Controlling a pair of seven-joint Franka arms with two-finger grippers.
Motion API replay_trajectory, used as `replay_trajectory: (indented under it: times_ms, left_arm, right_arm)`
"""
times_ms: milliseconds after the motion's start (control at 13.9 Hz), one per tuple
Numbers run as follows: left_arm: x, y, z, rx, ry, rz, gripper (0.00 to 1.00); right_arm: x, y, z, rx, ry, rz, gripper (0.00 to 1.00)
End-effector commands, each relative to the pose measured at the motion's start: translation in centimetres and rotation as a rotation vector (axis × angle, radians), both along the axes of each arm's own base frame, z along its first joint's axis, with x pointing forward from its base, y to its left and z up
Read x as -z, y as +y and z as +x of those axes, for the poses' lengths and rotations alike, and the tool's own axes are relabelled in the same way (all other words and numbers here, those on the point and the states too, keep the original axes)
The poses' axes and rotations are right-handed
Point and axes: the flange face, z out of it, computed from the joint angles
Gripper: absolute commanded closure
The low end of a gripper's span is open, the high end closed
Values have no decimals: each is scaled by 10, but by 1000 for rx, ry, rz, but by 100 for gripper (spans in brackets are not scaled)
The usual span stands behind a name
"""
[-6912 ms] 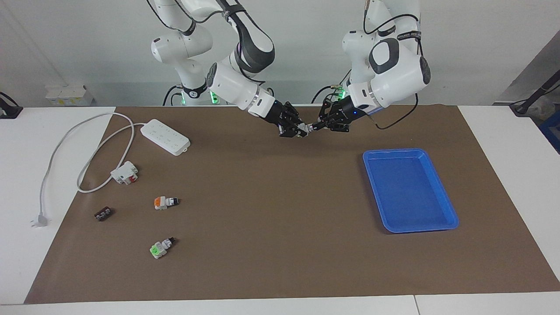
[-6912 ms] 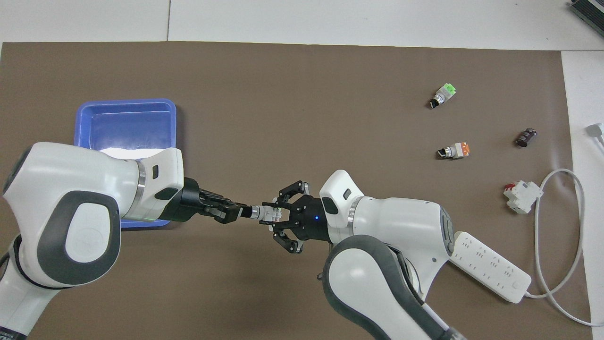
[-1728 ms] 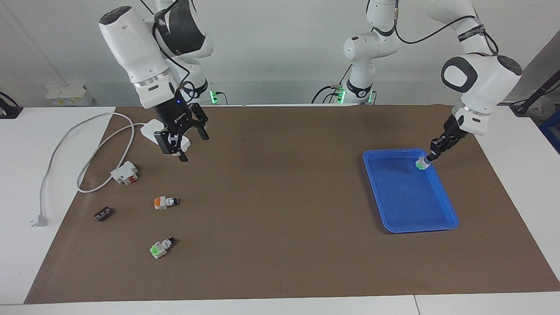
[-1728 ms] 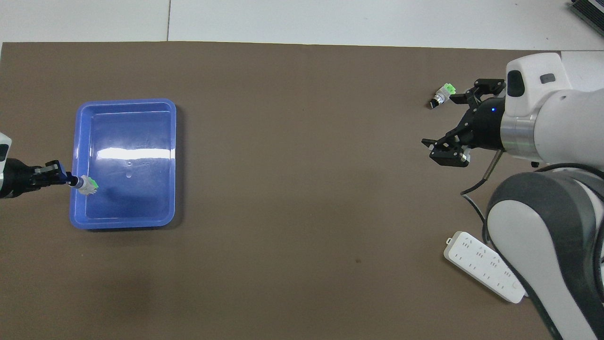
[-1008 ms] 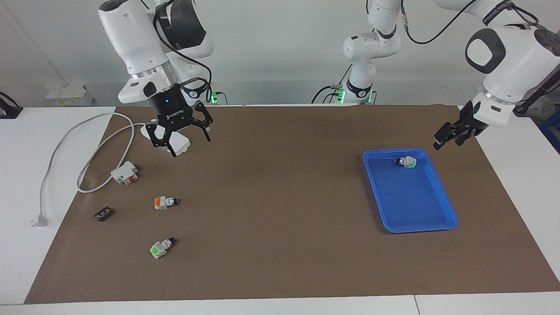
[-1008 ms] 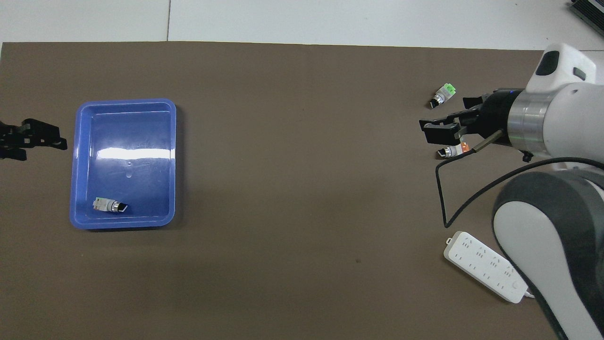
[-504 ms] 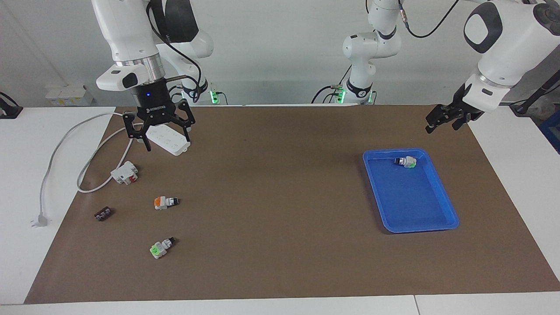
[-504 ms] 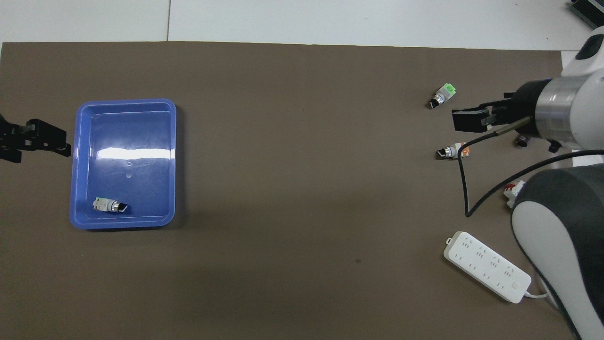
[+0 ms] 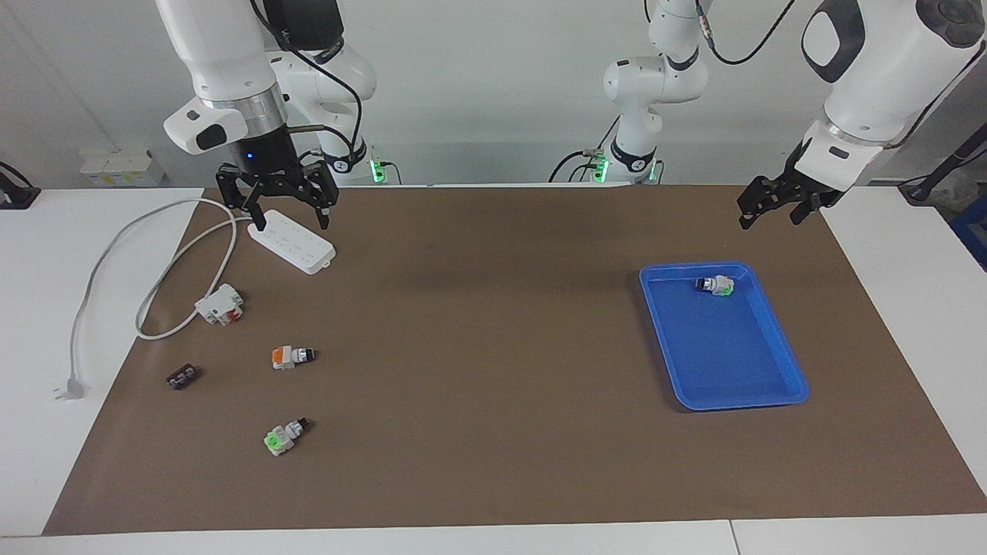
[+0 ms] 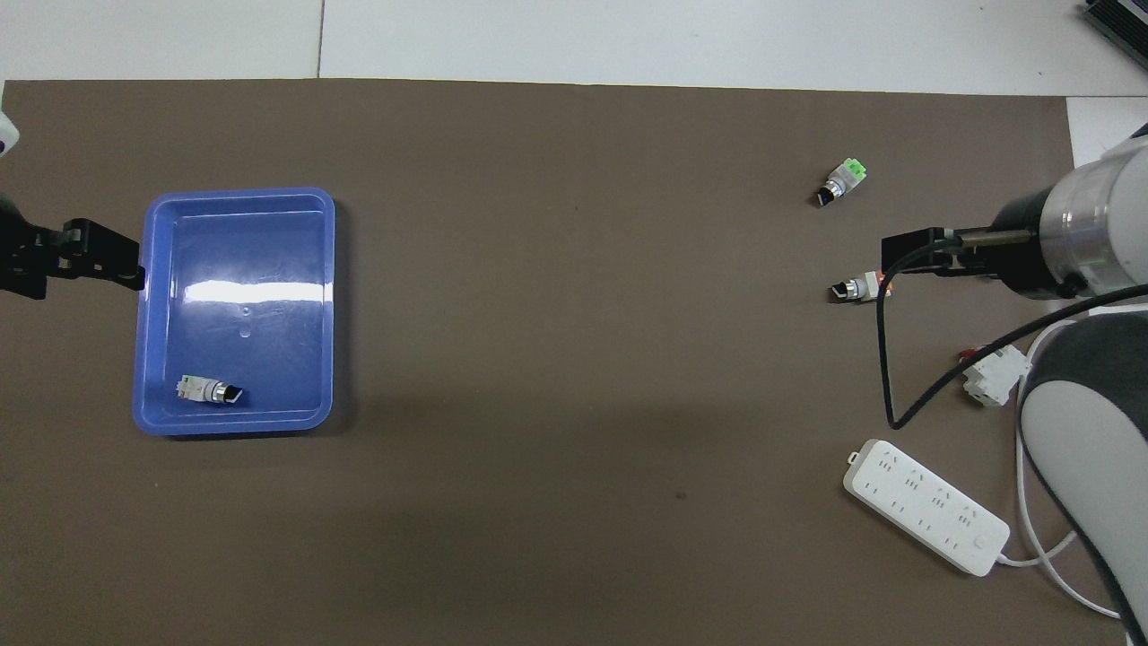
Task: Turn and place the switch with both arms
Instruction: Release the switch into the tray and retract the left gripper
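The switch (image 9: pixel 715 285), white-grey with a black knob and a pale green tab, lies on its side in the blue tray (image 9: pixel 729 354), in the corner nearest the robots toward the left arm's end. It also shows in the overhead view (image 10: pixel 208 390) inside the tray (image 10: pixel 242 323). My left gripper (image 9: pixel 767 206) is open and empty, raised over the mat just off the tray's edge (image 10: pixel 94 260). My right gripper (image 9: pixel 277 206) is open and empty, raised over the mat, clear of the white power strip (image 9: pixel 291 241); in the overhead view it (image 10: pixel 924 251) partly covers the orange-ended switch.
At the right arm's end lie an orange-ended switch (image 9: pixel 291 356), a bright green-ended switch (image 9: pixel 284 437), a white and red breaker (image 9: pixel 220 304), a small dark part (image 9: pixel 182 377) and the strip's looping cable with its plug (image 9: pixel 68 388).
The left gripper dropped the switch into the tray and rose away open. The right gripper has swung back, open, over the mat. The switch has lain still for the last second.
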Motion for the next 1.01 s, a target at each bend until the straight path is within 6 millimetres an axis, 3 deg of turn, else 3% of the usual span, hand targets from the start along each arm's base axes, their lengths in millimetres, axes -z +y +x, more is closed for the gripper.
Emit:
replay_trajectory:
  times_ms: [0,432,936]
  left_arm:
    - [4,-1,5,6,-25,9,4]
    - [23,-16,1,34,-65,6,2]
    - [36,6,-2,10,-92,6,2]
  right_arm:
    - [0,-15,1,100,42,-15,0]
    - [12,-14,-9,165,113,-12,0]
    - [2,-13,-7,119,124,7,0]
